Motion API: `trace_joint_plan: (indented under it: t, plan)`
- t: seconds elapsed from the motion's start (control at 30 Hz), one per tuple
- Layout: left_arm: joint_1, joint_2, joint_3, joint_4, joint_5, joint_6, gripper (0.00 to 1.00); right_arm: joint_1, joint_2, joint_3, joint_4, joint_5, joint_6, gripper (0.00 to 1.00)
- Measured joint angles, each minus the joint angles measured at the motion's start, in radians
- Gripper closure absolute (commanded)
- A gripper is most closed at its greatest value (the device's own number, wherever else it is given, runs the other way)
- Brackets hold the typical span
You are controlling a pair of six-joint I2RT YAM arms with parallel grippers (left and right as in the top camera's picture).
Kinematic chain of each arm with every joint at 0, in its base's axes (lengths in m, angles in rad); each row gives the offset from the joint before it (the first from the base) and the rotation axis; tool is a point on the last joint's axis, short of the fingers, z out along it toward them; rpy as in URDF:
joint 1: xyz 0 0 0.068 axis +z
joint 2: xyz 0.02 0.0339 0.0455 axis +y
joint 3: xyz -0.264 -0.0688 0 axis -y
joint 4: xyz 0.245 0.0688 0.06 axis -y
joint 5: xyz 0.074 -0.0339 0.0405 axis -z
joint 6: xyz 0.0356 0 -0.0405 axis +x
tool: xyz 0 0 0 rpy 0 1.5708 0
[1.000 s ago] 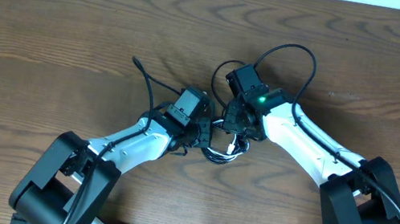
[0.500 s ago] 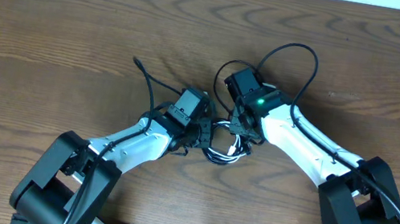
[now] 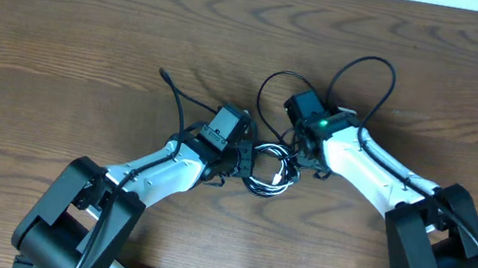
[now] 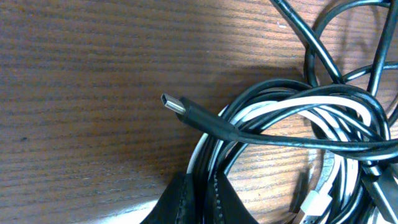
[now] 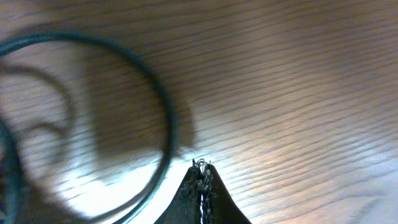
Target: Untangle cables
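Over on the left of the table (image 3: 94, 12), the left arm's own black cable (image 3: 181, 100) loops up toward the upper left, above the wood. Follow it rightward and it runs to the left gripper's wrist near the middle, where the cables (image 3: 266, 173) sit bunched in a small coil between the two arms.

The left gripper (image 3: 243, 159) is right at the coil's left edge. From its wrist camera the jaws are clenched, the left gripper (image 4: 208, 183) pinching strands at the near side of the bundle: a white strand and a black one run straight into the tips. Just above them a small plug (image 4: 174, 104) on the black cable points left, resting on bare wood. To its right the white cable (image 4: 267, 109) loops round inside the black turns, the two wound over and under each other, and a white plug end (image 4: 311, 202) shows at the bottom edge.

Moving right, a thin black loop (image 3: 266, 90) arcs up from the coil. The right gripper (image 3: 296, 161) sits at the coil's right edge. Its wrist camera is blurred: the right gripper (image 5: 200, 169) has its jaws pressed tight together just above the wood, and I cannot tell if anything is caught between them. A curve of black cable (image 5: 168, 112) sweeps past on the left.
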Motion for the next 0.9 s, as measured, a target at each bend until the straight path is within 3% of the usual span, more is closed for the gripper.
trace_joint_plan:
  t: [0.1, 0.17, 0.4, 0.7, 0.77, 0.9]
  plan:
    - [0.0, 0.0, 0.0, 0.0, 0.0, 0.0, 0.92, -0.02, 0.0, -0.003, -0.002, -0.002, 0.002, 0.75]
    - [0.0, 0.0, 0.0, 0.0, 0.0, 0.0, 0.92, -0.031, 0.0, -0.005, 0.007, -0.031, -0.003, 0.69]
    - [0.0, 0.0, 0.0, 0.0, 0.0, 0.0, 0.92, -0.037, 0.0, -0.006, 0.116, -0.213, -0.013, 0.63]
    - [0.0, 0.0, 0.0, -0.002, -0.008, 0.0, 0.92, -0.047, 0.0, -0.008, 0.253, -0.462, -0.014, 0.65]
    - [0.0, 0.0, 0.0, -0.002, -0.01, 0.0, 0.92, -0.059, 0.0, -0.008, 0.267, -0.508, -0.014, 0.54]
    - [0.001, -0.002, 0.0, -0.004, -0.012, 0.0, 0.92, -0.094, 0.0, -0.008, 0.27, -0.605, -0.059, 0.5]
